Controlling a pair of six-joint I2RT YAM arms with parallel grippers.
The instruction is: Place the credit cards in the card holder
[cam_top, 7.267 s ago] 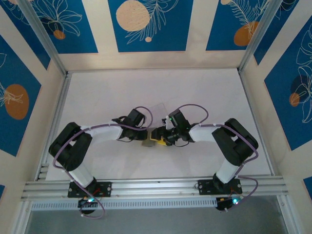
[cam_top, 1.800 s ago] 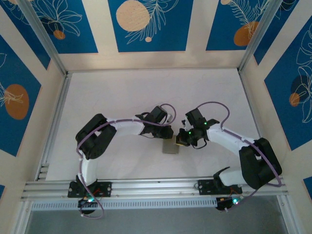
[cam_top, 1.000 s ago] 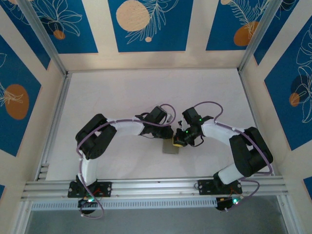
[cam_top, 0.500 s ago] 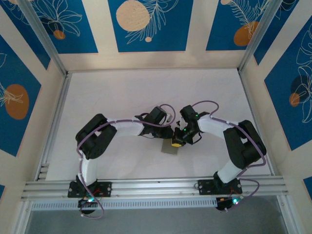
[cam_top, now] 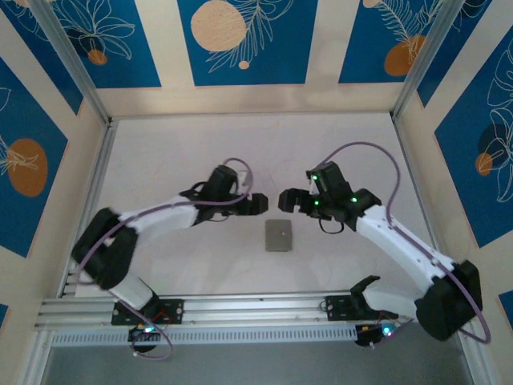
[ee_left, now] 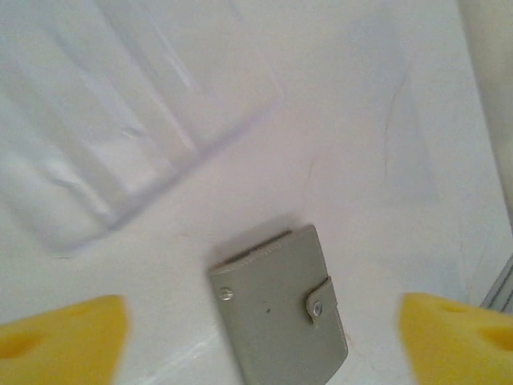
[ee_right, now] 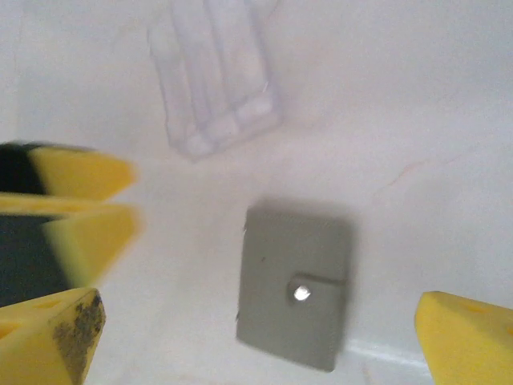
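While the white tabletop spreads beneath them, the left arm and the right arm reach inward, their tips facing each other near the middle. A clear plastic case lies flat on the tabletop, apart from the card holder. That grey card holder lies folded shut, just nearer the bases than both grippers and touching neither. The left gripper and the right gripper both stand spread wide, holding nothing. A pale snap fastens the holder's tab.
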